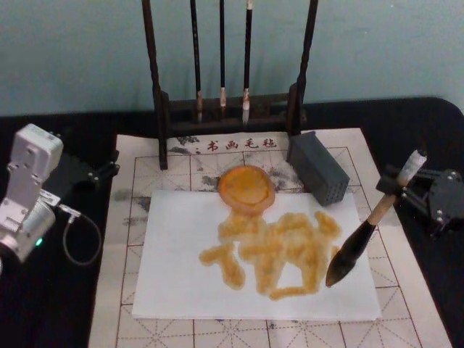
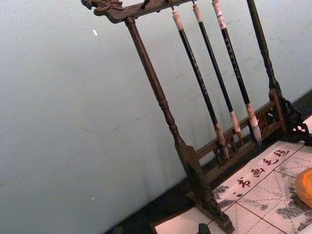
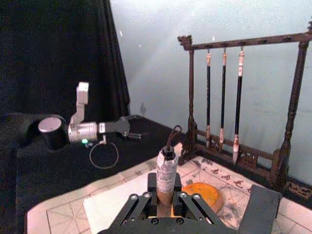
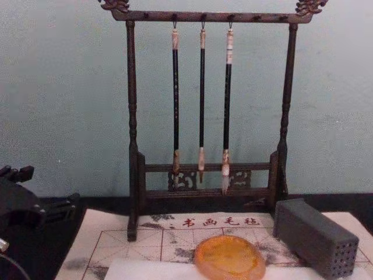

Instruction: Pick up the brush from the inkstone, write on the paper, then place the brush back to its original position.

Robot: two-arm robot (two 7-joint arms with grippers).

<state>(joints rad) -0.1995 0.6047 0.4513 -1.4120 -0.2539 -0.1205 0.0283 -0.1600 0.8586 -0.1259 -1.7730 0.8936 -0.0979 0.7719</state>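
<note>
At the right edge of the mat (image 1: 138,156), the right gripper (image 1: 397,187) is clamped on the tan handle of the brush (image 1: 360,243). The brush is tilted, with its dark bristles over the right side of the paper (image 1: 174,283); contact cannot be determined. Orange strokes (image 1: 283,250) cover the paper. The inkstone (image 1: 246,187) sits at the paper's far edge. The left gripper (image 1: 101,172) is parked left of the mat; its state cannot be determined.

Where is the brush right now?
Head view, robot's right: the brush is clamped in the right hand, tilted, its bristle tip near the right edge of the paper, in front of the grey block.
</note>
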